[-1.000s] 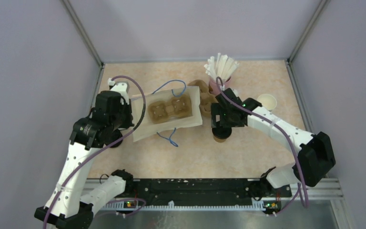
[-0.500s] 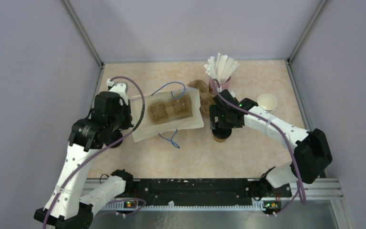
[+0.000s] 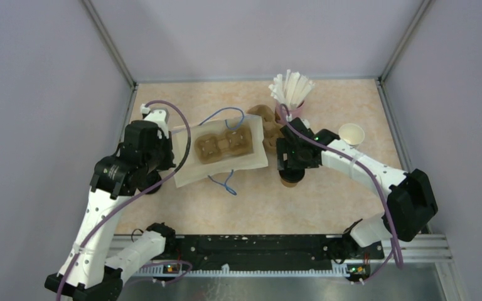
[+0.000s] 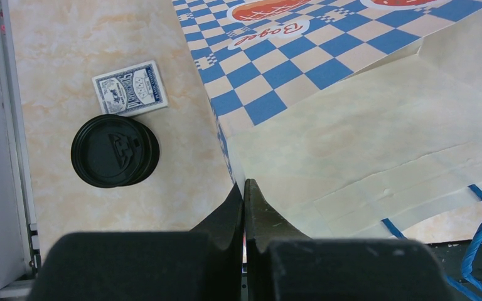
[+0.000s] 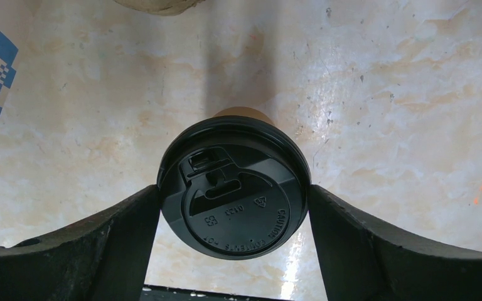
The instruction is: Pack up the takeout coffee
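1. lid of the takeout coffee (image 5: 233, 194), round black plastic with raised markings, hides nearly all of the cup in the right wrist view; only a sliver of brown paper shows at its upper edge.
2. in the top view the right gripper (image 3: 294, 164) covers the cup just right of centre; part of its black lid and its brown side show, standing on the mottled beige table (image 3: 326, 207).
3. the right gripper's dark fingers (image 5: 125, 232) meet the lid's rim on both sides, clasping it.
4. the left gripper (image 4: 245, 191) is closed, its tips pinching the edge of the paper bag (image 4: 364, 125).
5. the bag is creased, cream with blue checks, and cut off at the top and right of the left wrist view; its print is only partly readable.
6. a short stack of black lids lies at the left of that view, just below a blue-backed card box (image 4: 130, 88).
7. a moulded brown cardboard carrier (image 3: 224, 144) lies at the bag, left of centre; whether on it or inside it, i cannot tell.
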### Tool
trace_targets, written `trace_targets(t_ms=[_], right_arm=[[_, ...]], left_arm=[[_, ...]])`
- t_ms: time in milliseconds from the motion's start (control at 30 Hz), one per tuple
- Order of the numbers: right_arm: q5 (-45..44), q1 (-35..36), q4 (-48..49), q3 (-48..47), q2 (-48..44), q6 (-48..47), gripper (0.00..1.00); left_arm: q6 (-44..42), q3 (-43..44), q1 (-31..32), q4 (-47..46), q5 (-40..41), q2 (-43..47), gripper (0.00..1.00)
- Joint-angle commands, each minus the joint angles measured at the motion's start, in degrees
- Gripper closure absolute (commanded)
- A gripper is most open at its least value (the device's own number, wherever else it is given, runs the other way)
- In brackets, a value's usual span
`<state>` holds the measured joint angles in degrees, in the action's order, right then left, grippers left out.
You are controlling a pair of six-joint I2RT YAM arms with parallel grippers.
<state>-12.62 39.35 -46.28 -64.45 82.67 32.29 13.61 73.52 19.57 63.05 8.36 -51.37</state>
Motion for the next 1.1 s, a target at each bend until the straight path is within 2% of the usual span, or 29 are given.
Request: trace_targets(t_ms=[0,133,167,267,300,533,800,1067], right_arm=[[0.0,0.6,0.6,1.1,0.3,-0.2,0.18],[-0.3,0.6,0.3,0.7,-0.8,-0.8,0.24],[-1.0,0.6,0.1,0.7,-0.9,-1.1,0.24],[-2.2,0.6,-0.8,0.6,-0.6,-1.0,0.12],[-2.1,0.6,-1.1,0.3,-0.5,-1.0,0.11],[-2.1,1.2,-0.9,-0.7,0.1,-1.5,0.10],[-1.5,1.6,-0.3,-0.1,0.7,-1.6,0.18],[-5.0,1.6,-2.8,-4.0,-5.0,-1.5,0.26]], left_arm=[[0.5,2.5,0.1,-1.7,0.2,0.5,1.00],[0.4,2.7,0.1,-1.6,0.3,0.5,1.00],[0.4,2.8,0.1,-1.7,0.3,0.5,1.00],[0.4,2.8,0.1,-1.7,0.1,0.4,1.00],[0.3,2.7,0.0,-1.8,0.1,0.4,1.00],[0.4,2.8,0.1,-2.0,0.1,0.4,1.00],[0.5,3.2,0.1,-1.7,-0.1,0.4,1.00],[0.7,4.1,0.1,-1.5,-0.7,-0.2,1.00]])
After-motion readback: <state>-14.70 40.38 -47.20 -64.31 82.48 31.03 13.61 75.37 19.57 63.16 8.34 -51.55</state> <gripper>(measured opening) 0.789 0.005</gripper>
